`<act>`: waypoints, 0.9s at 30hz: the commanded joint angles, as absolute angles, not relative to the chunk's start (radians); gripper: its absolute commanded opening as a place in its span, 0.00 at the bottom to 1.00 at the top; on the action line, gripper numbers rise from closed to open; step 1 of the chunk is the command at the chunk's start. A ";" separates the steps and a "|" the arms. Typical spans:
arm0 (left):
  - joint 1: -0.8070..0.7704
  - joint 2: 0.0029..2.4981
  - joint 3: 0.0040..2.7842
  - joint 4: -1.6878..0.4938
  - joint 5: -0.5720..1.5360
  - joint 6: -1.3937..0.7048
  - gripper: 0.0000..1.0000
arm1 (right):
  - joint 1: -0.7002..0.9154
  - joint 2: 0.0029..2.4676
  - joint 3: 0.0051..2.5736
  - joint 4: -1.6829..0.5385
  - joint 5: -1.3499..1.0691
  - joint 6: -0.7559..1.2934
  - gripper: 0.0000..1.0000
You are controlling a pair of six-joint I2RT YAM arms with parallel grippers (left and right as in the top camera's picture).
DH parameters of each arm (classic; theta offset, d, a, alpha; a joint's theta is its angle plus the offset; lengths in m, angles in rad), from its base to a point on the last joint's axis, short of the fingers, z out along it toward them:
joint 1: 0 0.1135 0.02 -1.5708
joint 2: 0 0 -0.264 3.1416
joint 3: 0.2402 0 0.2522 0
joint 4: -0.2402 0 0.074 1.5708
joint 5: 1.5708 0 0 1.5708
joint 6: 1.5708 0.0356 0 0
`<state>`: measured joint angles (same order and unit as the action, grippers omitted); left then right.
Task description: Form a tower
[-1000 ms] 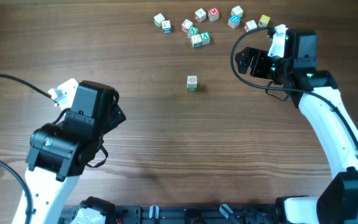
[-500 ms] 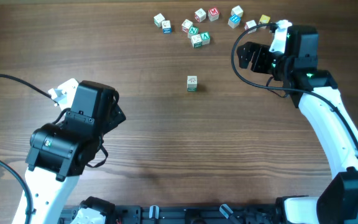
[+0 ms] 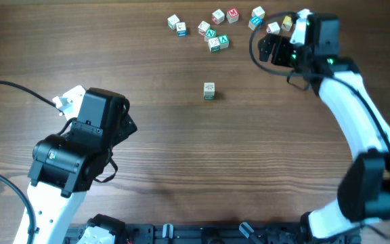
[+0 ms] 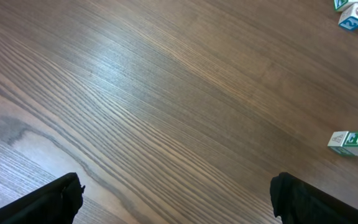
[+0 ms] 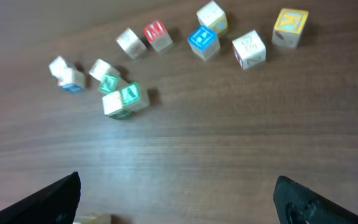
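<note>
Tower (image 3: 209, 91) untouched mid-table. Right gripper (image 5: 178, 200) has swung up over loose letter cubes (image 5: 249, 50), jaws spread, empty, probably picking next. Left gripper (image 4: 176, 198) idle, released.

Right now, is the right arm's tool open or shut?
Open: the right tool shows black fingers far apart in the wrist view, nothing between them.

The tower (image 3: 209, 91) stands alone near the middle of the bench (image 3: 181, 156). The loose cubes (image 3: 213, 43) lie scattered in a band behind it, toward the far edge. The right pincer (image 5: 179, 199) sits at the right end of that band. The left pincer (image 4: 176, 202) sits front-left, well apart from the tower.
</note>
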<state>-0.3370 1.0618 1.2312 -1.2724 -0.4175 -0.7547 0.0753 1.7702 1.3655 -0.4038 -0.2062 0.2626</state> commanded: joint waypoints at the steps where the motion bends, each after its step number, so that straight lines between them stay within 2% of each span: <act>1: -0.327 1.060 1.222 -1.272 -0.409 -0.771 1.00 | 0.108 1.916 1.544 -0.432 -0.196 0.231 0.99; 6: -0.327 1.060 1.222 -1.272 -0.409 -0.771 1.00 | 0.185 2.101 1.710 -0.389 -0.188 0.206 0.96; 15: -0.327 1.060 1.222 -1.272 -0.409 -0.771 1.00 | 0.197 2.196 1.729 -0.185 0.107 0.302 0.93; 27: -0.327 1.060 1.222 -1.272 -0.409 -0.771 1.00 | 0.096 2.328 1.729 -0.062 -0.009 0.173 0.87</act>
